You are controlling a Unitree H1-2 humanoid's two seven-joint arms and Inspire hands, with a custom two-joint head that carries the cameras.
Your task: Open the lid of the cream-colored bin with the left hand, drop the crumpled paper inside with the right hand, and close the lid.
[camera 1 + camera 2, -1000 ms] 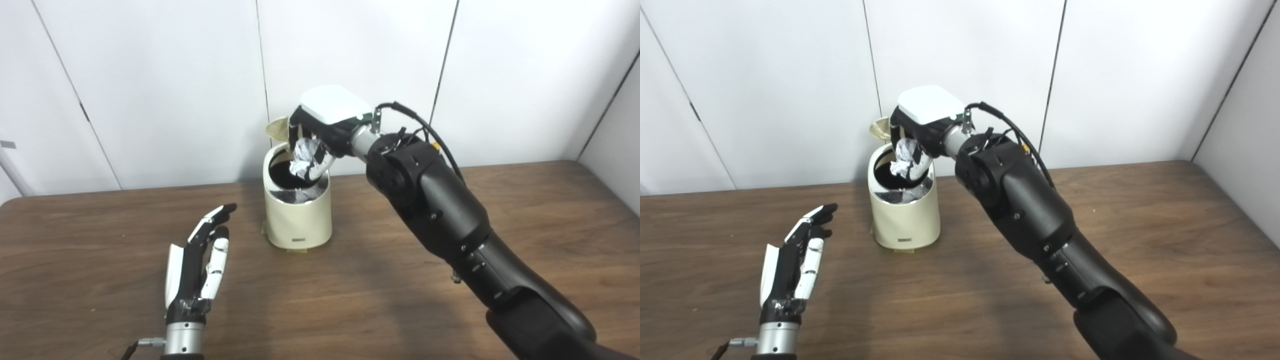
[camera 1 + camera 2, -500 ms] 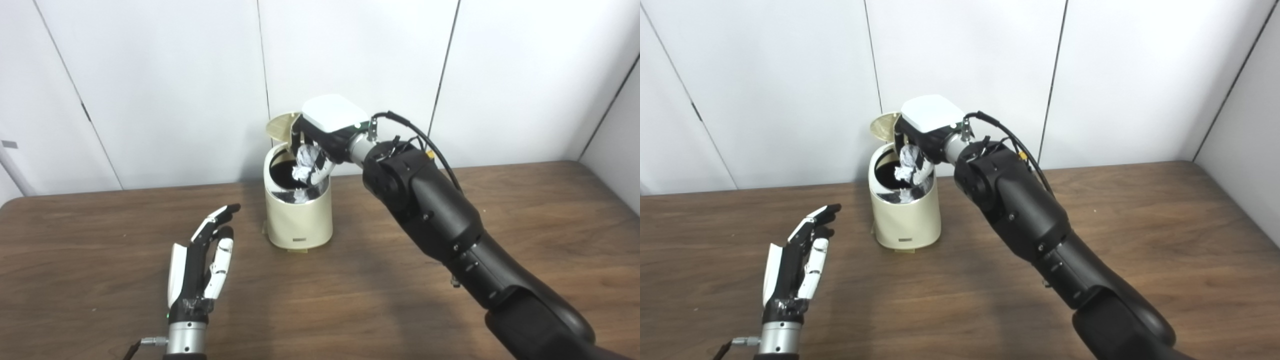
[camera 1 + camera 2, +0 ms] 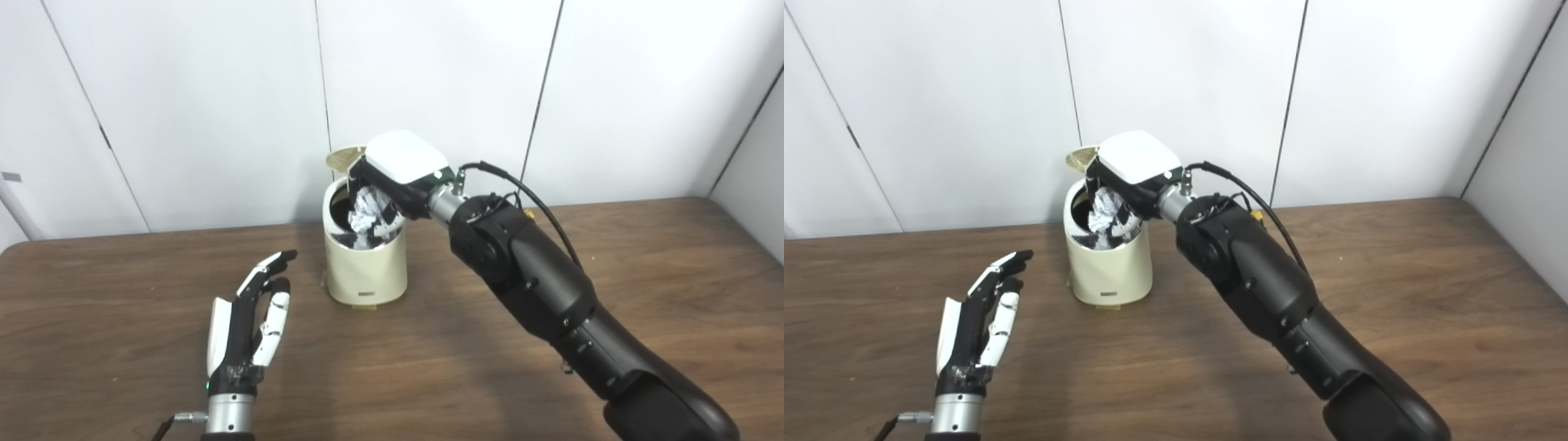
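The right hand (image 3: 392,184) is gripping the white crumpled paper ball (image 3: 364,209) just inside the mouth of the upright cream-colored cylindrical bin (image 3: 365,263), round lid (image 3: 340,159) tipped up behind; left hand (image 3: 248,327) is hovering open, fingers pointing toward the bin

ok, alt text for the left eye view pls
The right robot hand holds a crumpled paper in the mouth of an open cream-colored bin on a wooden table, its lid tipped back. The left robot hand hovers open, apart from the bin.
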